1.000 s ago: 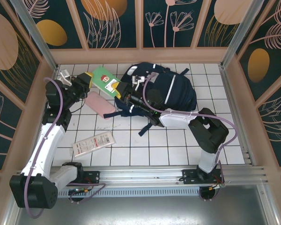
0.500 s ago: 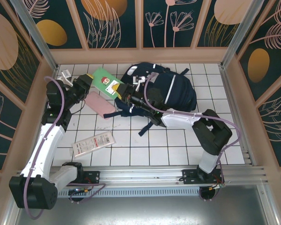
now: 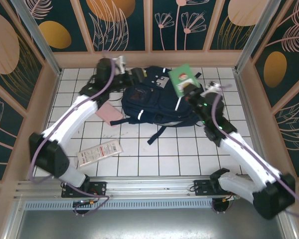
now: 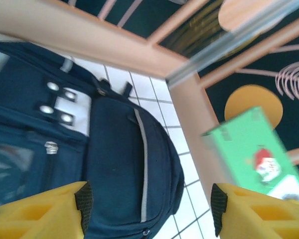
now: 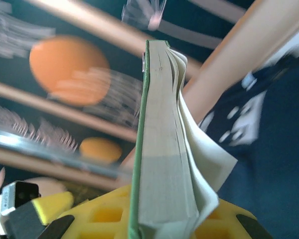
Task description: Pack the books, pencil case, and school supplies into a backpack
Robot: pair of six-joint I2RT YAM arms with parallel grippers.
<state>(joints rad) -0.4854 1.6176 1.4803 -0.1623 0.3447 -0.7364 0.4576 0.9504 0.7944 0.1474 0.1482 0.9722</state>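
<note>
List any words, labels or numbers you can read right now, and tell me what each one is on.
No text can be read for certain.
On the green book: a cartoon figure and a white label, print too blurred to read.
On the whitish packet: red printing, too small to read.
On the backpack: white patches, no lettering I can make out.
</note>
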